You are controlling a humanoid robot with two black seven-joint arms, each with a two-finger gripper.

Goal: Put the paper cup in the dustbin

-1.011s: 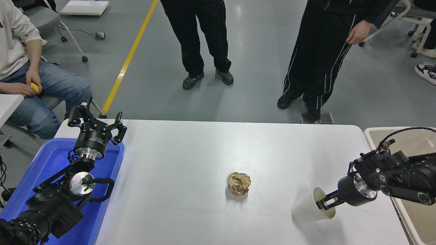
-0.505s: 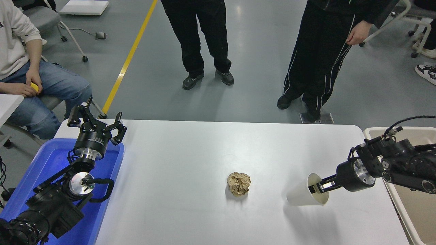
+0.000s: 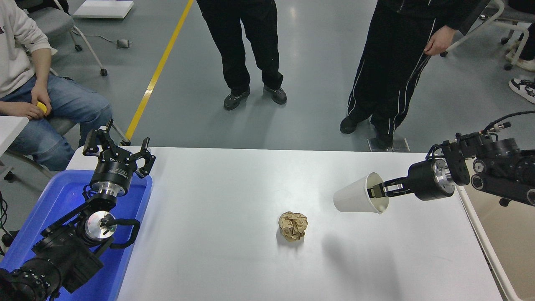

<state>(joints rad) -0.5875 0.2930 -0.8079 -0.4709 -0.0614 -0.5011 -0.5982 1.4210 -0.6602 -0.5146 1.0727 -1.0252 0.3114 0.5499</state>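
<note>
Paper cup disposal is set on a white table (image 3: pixel 234 188) filling the lower middle of the frame. A bright blue bin (image 3: pixel 54 209) sits at the lower left, under the parked left arm, whose left gripper (image 3: pixel 118 147) is spread wide. At the right edge, only a strip of the beige dustbin (image 3: pixel 501 251) is seen. The right gripper (image 3: pixel 377 190) is clamped on the rim of the paper cup (image 3: pixel 355 198), which is held on its side above the table, right of centre. A crumpled brown paper ball (image 3: pixel 293 225) lies lower, left of the cup.
</note>
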